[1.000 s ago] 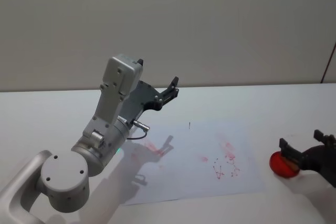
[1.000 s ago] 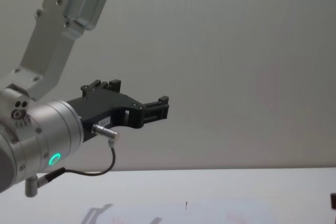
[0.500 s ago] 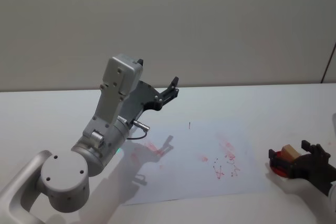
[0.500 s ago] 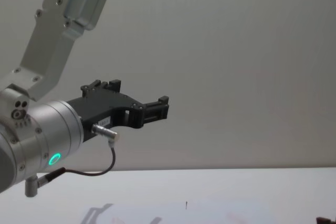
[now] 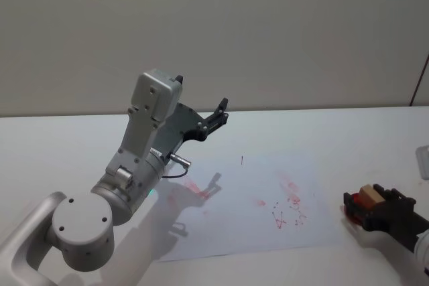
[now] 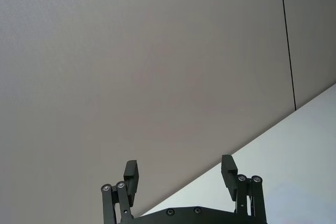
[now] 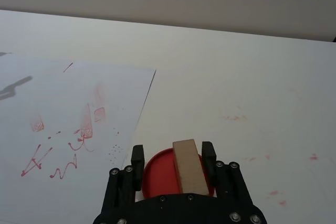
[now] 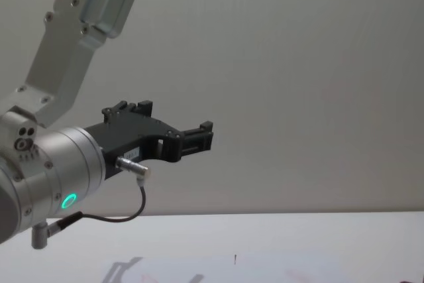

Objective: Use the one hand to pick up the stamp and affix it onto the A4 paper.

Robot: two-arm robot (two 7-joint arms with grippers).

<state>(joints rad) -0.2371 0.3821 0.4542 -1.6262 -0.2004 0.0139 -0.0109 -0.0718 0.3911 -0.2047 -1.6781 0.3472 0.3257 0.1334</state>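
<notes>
The stamp (image 5: 367,196), a light tan wooden block, stands on a round red ink pad (image 7: 157,170) just right of the A4 paper (image 5: 248,199). My right gripper (image 5: 365,199) straddles it at the table's right. In the right wrist view the stamp (image 7: 188,166) lies against one finger (image 7: 208,153), and red pad shows in the gap to the other finger (image 7: 137,156), so the right gripper (image 7: 173,155) is open. My left gripper (image 5: 220,113) hangs open and empty high above the paper's far left side, with a green ring on its wrist (image 8: 68,200).
The A4 paper (image 7: 63,103) carries red stamp marks and scribbles (image 5: 285,205), mostly on its right half. Faint red smudges (image 7: 236,118) dot the white table beyond the pad. The left arm's large grey joints (image 5: 84,222) fill the near left.
The right gripper's fingers came in around the ink pad and stamp and narrowed toward the block; the red pad is now mostly covered. The left arm has not moved.
</notes>
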